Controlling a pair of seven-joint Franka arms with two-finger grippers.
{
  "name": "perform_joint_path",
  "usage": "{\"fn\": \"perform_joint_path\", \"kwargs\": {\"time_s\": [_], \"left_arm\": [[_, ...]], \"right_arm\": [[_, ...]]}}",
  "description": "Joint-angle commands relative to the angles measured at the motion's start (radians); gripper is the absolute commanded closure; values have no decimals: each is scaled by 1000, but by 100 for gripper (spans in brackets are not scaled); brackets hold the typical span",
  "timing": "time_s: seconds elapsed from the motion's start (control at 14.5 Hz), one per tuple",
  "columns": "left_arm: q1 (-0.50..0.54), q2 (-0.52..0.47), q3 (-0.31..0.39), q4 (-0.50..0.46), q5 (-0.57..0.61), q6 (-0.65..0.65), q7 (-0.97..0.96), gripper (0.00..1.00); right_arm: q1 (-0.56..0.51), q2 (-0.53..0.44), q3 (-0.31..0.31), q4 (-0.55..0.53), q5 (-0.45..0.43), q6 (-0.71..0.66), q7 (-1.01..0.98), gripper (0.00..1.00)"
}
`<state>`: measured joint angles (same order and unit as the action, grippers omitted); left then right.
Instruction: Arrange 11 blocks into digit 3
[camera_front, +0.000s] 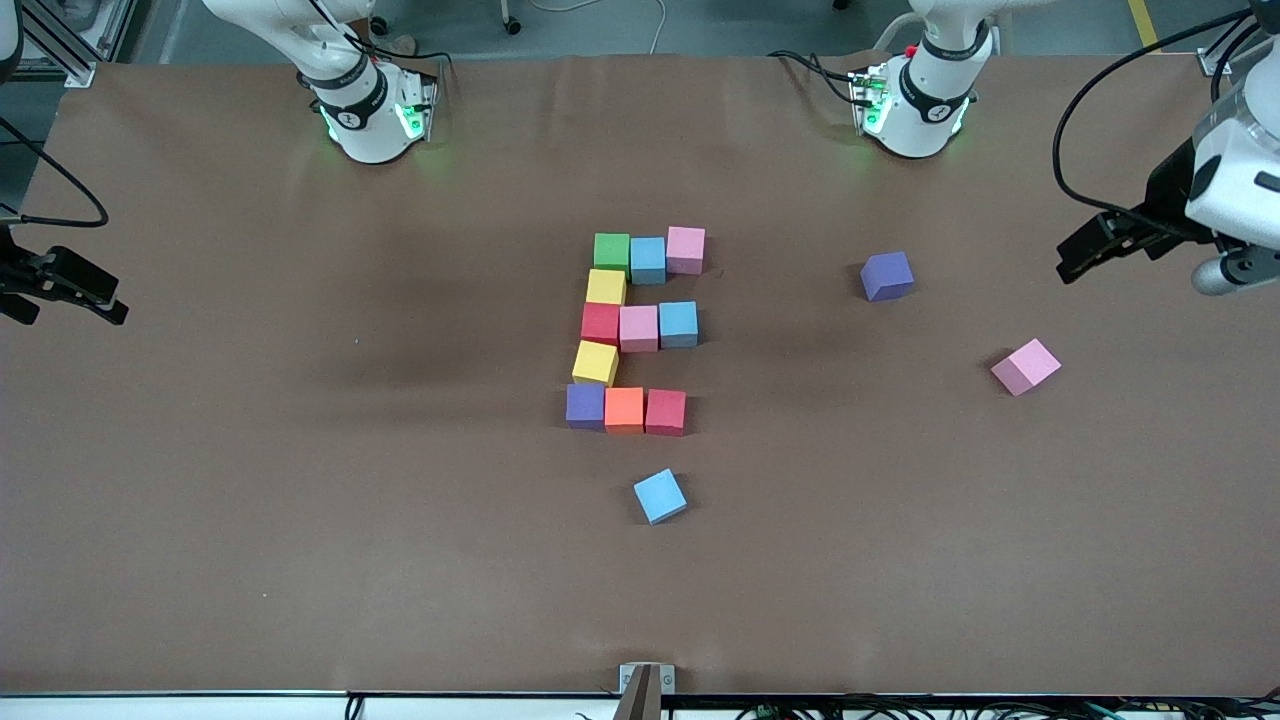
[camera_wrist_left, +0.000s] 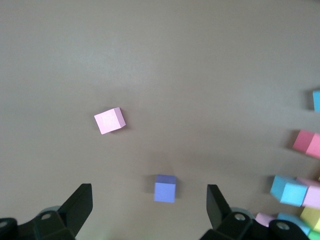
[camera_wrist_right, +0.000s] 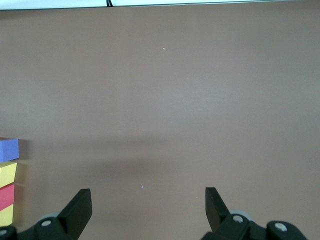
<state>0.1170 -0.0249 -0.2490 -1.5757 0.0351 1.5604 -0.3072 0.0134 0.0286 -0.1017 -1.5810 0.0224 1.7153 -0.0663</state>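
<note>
Two pincers hang wide open and hold nothing: the left pincer at the right edge of the front view, the right pincer at its left edge, each partly cut off. On the brown paper-covered desk, the blocky digit 3 of eleven matte coloured cubes sits at centre frame. Loose purple, pink and blue cubes lie apart. Grey floor shows along the top.
</note>
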Motion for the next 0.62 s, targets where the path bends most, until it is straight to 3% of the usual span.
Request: {"fn": "perform_joint_path", "kwargs": {"time_s": [0.0,0.07,0.14,0.55], "left_arm": [[-64,-39,103,-27,-33,-11,175,0],[-119,-39,179,-18,-38,-31,187,0],[-131,-35,209,-14,-50,-49,200,0],[-125,17,214,63,-87,-56,171,0]], "right_arm": [[-4,-3,10,7,-15,-9,6,0],[-3,-4,10,7,-15,-9,6,0],[-1,-4,11,7,-15,-11,6,0],[-1,-4,11,7,-13,-22,7,0]]}}
